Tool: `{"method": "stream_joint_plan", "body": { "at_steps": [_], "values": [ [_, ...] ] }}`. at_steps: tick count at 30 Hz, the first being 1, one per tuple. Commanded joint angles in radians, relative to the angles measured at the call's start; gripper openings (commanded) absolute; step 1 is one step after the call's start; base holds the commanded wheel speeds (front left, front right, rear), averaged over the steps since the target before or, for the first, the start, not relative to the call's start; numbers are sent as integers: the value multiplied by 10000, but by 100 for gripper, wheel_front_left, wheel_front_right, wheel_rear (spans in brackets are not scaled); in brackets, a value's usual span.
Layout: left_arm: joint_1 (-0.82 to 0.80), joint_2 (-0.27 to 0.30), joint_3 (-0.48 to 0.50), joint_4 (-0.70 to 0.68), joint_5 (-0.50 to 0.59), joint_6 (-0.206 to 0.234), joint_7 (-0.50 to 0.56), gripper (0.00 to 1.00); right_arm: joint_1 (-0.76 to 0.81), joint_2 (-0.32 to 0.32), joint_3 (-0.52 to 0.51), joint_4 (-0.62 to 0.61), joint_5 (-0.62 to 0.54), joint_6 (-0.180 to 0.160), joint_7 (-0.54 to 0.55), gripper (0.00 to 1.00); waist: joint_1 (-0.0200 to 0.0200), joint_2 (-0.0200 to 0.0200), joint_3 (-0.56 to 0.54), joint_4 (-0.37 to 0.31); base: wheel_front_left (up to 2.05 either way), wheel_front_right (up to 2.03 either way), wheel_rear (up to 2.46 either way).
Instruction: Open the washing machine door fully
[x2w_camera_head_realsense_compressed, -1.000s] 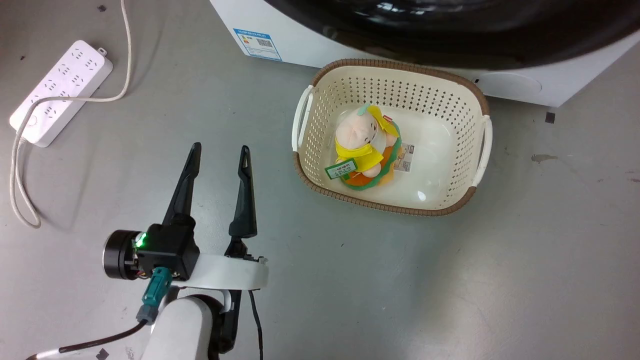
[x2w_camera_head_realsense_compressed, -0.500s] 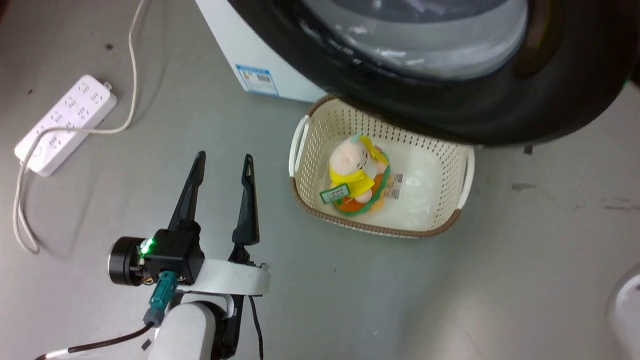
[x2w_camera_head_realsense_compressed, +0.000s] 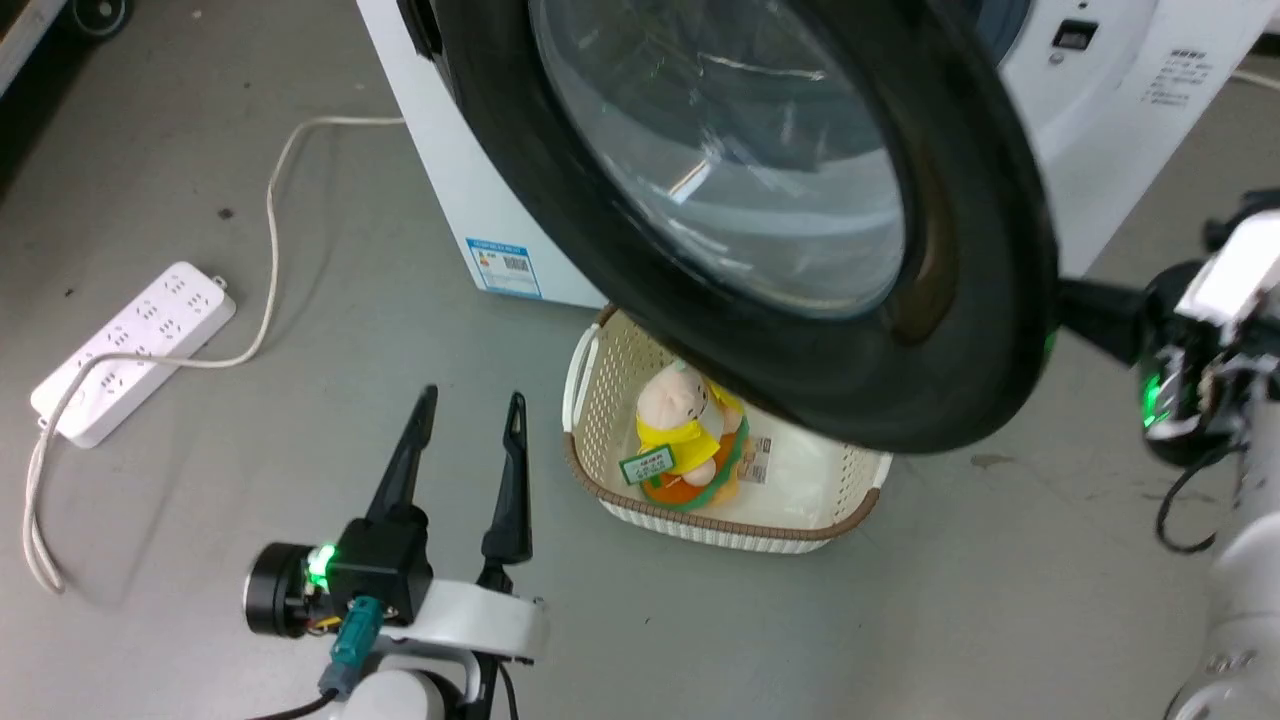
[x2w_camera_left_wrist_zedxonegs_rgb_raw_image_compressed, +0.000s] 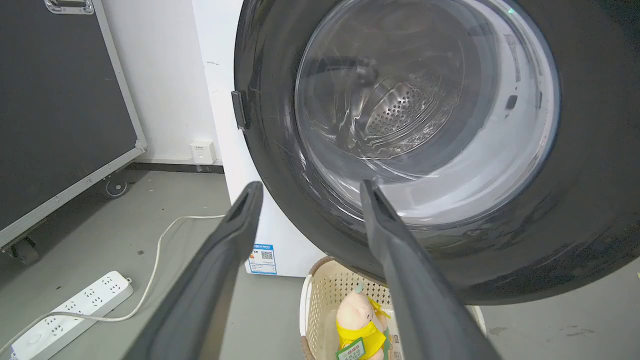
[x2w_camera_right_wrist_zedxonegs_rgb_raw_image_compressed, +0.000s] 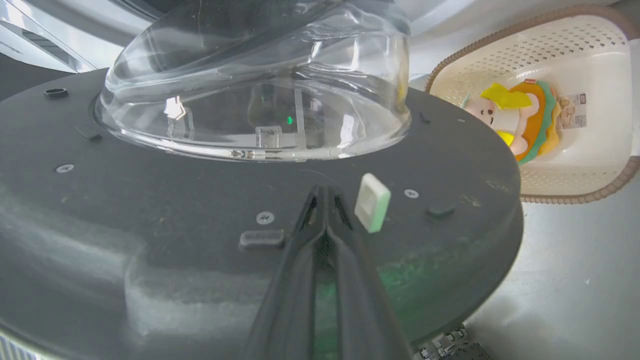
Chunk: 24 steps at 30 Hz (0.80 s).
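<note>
Washing machine ahead; door part open, hinge on the edge far from right jaws; right jaws closed, empty, tips at door's inner face beside latch, nearer arm; left jaws wide open, empty, door well ahead.

washing machine door: outer ring glossy black plastic, mirror-like w/ reflections. window: clear smooth glass. door's inner face in right wrist view: matt dark grey plastic, dusty & scuffed, w/ small metal screws & a pale smooth plastic latch. washing machine body: smooth white, slight sheen; blue label looks like paper. drum thru the glass: shiny perforated steel. basket: cream perforated plastic, brown woven-look rim. toy: soft plush cloth. left end effector & right end effector: matt black fingers. floor: smooth grey, dull sheen. power strip: white smooth plastic.
</note>
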<state>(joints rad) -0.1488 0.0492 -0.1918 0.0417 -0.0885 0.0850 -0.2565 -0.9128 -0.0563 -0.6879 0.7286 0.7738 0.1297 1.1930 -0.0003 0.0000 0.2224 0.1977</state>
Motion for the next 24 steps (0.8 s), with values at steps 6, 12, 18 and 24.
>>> {"method": "stream_joint_plan", "body": {
  "at_steps": [6,12,18,24],
  "values": [
    [403,10,-134,217,-3,-30,-53,100,1239,60,1534,103,1628,10,57,0,3,0,-427,-20,0,0,0],
    [639,10,-222,410,-36,-86,-53,100,2313,60,3433,-122,3705,10,-99,0,3,0,-702,46,0,0,0],
    [864,10,-289,554,-30,-143,-53,100,3449,60,5669,-813,5530,10,-598,0,3,0,-909,107,0,0,0],
    [1018,10,-355,673,-89,-217,-53,100,4292,60,7289,-1455,6595,10,-1221,0,3,0,-1037,157,0,0,0]
  ]
}}
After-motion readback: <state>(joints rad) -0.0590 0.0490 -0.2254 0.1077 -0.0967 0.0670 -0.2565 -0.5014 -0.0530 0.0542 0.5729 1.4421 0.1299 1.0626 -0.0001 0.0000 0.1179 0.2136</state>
